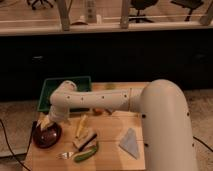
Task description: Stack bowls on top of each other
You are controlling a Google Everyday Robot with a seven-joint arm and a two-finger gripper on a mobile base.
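I see the bowl (47, 136) at 8 o'clock on the table (109, 156); my gripper (46, 122) hangs over its 12 o'clock rim, and I cannot tell whether it grasps anything.

Glossy bowl (46, 136) by claw (49, 123); wooden table (113, 151)
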